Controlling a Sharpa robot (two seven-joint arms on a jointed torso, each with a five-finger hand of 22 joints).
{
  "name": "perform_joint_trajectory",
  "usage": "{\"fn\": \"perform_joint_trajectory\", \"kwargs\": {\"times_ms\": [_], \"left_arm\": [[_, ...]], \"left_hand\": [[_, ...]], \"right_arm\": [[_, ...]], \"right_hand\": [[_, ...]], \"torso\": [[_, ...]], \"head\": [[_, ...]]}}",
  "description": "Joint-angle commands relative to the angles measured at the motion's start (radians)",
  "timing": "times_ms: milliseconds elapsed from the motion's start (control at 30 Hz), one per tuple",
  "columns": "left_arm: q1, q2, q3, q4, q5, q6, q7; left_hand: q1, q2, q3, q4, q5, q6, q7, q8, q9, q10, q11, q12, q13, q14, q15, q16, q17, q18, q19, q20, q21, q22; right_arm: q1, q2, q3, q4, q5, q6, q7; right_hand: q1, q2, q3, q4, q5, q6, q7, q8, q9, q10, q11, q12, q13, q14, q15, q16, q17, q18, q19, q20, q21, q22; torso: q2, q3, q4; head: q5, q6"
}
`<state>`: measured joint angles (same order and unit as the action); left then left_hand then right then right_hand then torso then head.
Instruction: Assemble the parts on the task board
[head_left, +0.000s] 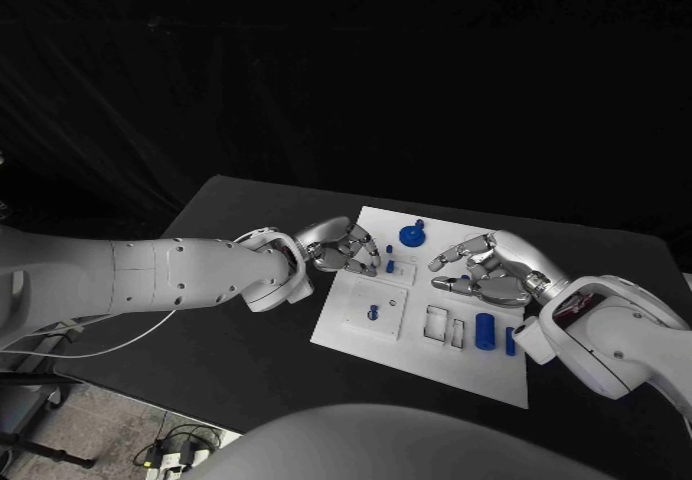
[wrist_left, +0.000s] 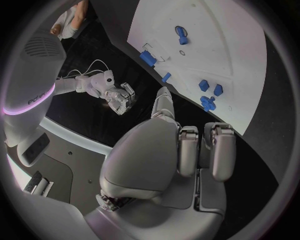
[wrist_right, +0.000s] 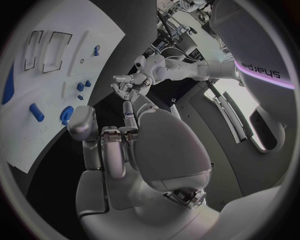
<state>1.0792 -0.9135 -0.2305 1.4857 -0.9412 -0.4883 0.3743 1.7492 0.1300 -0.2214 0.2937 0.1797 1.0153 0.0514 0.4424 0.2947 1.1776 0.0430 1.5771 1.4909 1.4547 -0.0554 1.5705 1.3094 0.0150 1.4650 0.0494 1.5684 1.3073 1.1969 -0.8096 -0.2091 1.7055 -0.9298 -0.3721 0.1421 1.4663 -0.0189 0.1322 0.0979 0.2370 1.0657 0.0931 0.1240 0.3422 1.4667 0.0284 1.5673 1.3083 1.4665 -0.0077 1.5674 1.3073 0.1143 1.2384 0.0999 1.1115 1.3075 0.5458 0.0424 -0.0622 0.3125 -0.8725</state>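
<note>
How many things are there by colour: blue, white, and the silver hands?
Blue parts: 6
White task board: 1
Silver hands: 2, the left hand and the right hand
Total: 9

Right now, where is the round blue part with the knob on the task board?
In the head view, the round blue part sits near the far edge of the task board, between the left robot hand and the right robot hand.
</note>
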Motion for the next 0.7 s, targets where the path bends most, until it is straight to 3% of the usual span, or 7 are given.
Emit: {"fn": "perform_joint_trajectory", "kwargs": {"times_ms": [33, 200, 367, 500, 567, 600, 700], "left_arm": [[0.002, -0.007, 0.001, 0.009, -0.171, -0.038, 0.017], [0.002, -0.012, 0.001, 0.014, -0.217, -0.060, 0.036], [0.002, -0.012, 0.001, 0.021, -0.260, -0.099, 0.040], [0.002, -0.012, 0.000, 0.024, -0.305, -0.140, 0.037], [0.002, -0.012, 0.000, 0.024, -0.323, -0.165, 0.039], [0.002, -0.012, 0.000, 0.024, -0.330, -0.177, 0.040], [0.003, -0.014, 0.000, 0.024, -0.345, -0.211, 0.042]], "left_hand": [[-0.057, 0.095, 0.011, 0.000, -0.023, 0.024, -0.007, -0.016, -0.007, 0.393, -0.067, -0.006, 0.080, 0.116, -0.018, 0.000, 0.261, -0.015, 0.106, -0.008, 0.002, 0.263], [-0.101, 0.113, 0.013, 0.000, -0.035, 0.061, -0.014, -0.020, -0.001, 0.393, -0.073, -0.006, 0.080, 0.116, -0.022, 0.000, 0.261, -0.015, 0.106, -0.012, 0.002, 0.263], [-0.098, 0.078, 0.016, -0.002, 0.061, 0.100, -0.029, -0.035, 0.003, 0.393, -0.088, -0.006, 0.080, 0.116, -0.035, 0.000, 0.261, -0.015, 0.106, -0.025, 0.002, 0.263], [-0.121, 0.029, 0.023, 0.001, 0.220, 0.136, -0.031, -0.074, -0.007, 0.393, -0.091, -0.006, 0.080, 0.116, -0.039, 0.000, 0.261, -0.015, 0.106, -0.029, 0.002, 0.263], [-0.145, 0.011, 0.030, -0.001, 0.255, 0.155, -0.032, -0.099, -0.019, 0.393, -0.095, -0.006, 0.080, 0.116, -0.039, 0.000, 0.261, -0.015, 0.106, -0.031, 0.002, 0.263], [-0.154, -0.002, 0.043, -0.004, 0.216, 0.161, -0.032, -0.123, -0.031, 0.362, -0.098, -0.037, 0.040, 0.116, -0.038, 0.000, 0.261, -0.015, 0.106, -0.034, 0.002, 0.263], [-0.241, -0.060, 0.046, -0.008, -0.024, 0.139, -0.023, -0.186, -0.063, 0.113, -0.082, -0.371, -0.324, 0.116, -0.031, 0.000, 0.261, -0.015, 0.106, -0.019, 0.002, 0.263]], "right_arm": [[-0.001, 0.009, 0.000, -0.006, -0.139, 0.047, -0.066], [-0.005, 0.020, -0.001, -0.012, -0.161, 0.056, -0.082], [-0.008, 0.025, -0.001, -0.015, -0.172, 0.064, -0.092], [-0.011, 0.027, -0.002, -0.017, -0.178, 0.068, -0.098], [-0.013, 0.027, -0.002, -0.018, -0.179, 0.069, -0.099], [-0.013, 0.027, -0.002, -0.018, -0.180, 0.070, -0.100], [-0.015, 0.028, -0.002, -0.019, -0.181, 0.070, -0.101]], "right_hand": [[-0.001, -0.003, -0.002, 0.003, -0.009, 0.022, -0.001, 0.012, 0.004, 0.104, 0.001, 0.004, 0.262, 0.104, -0.003, 0.003, 0.263, -0.013, 0.010, 0.002, 0.009, 0.131], [0.000, -0.002, -0.002, 0.002, -0.011, 0.027, -0.001, 0.015, 0.005, 0.104, 0.002, 0.004, 0.262, 0.104, -0.003, 0.003, 0.263, -0.014, 0.010, 0.002, 0.010, 0.131], [0.003, 0.000, -0.001, 0.001, -0.012, 0.029, -0.001, 0.017, 0.006, 0.104, 0.002, 0.004, 0.262, 0.104, -0.002, 0.003, 0.263, -0.014, 0.011, 0.003, 0.010, 0.131], [0.003, 0.001, 0.000, 0.001, -0.013, 0.031, -0.001, 0.018, 0.006, 0.104, 0.002, 0.004, 0.262, 0.104, -0.002, 0.003, 0.263, -0.013, 0.008, 0.003, 0.007, 0.130], [0.003, 0.001, 0.000, 0.001, -0.013, 0.031, -0.001, 0.018, 0.006, 0.104, 0.002, 0.004, 0.262, 0.104, -0.002, 0.003, 0.263, -0.012, 0.005, 0.003, 0.003, 0.129], [0.003, 0.001, 0.000, 0.001, -0.013, 0.031, -0.001, 0.018, 0.006, 0.104, 0.002, 0.004, 0.262, 0.104, -0.002, 0.003, 0.263, -0.012, 0.005, 0.003, 0.003, 0.129], [0.002, 0.000, -0.001, 0.002, -0.014, 0.031, 0.000, 0.018, 0.006, 0.104, 0.003, 0.004, 0.262, 0.104, -0.001, 0.003, 0.263, -0.010, -0.003, 0.003, -0.008, 0.125]], "torso": [[0.000, -0.0003, -0.0012], [0.001, 0.0000, -0.0026], [0.001, -0.0001, -0.0030], [0.000, 0.0001, -0.0029], [0.000, 0.0001, -0.0028], [0.000, 0.0002, -0.0024], [0.000, 0.0000, -0.0023]], "head": [[0.004, 0.000], [0.005, 0.000], [0.000, 0.000], [-0.001, 0.000], [-0.001, 0.000], [-0.002, 0.000], [-0.002, 0.000]]}}
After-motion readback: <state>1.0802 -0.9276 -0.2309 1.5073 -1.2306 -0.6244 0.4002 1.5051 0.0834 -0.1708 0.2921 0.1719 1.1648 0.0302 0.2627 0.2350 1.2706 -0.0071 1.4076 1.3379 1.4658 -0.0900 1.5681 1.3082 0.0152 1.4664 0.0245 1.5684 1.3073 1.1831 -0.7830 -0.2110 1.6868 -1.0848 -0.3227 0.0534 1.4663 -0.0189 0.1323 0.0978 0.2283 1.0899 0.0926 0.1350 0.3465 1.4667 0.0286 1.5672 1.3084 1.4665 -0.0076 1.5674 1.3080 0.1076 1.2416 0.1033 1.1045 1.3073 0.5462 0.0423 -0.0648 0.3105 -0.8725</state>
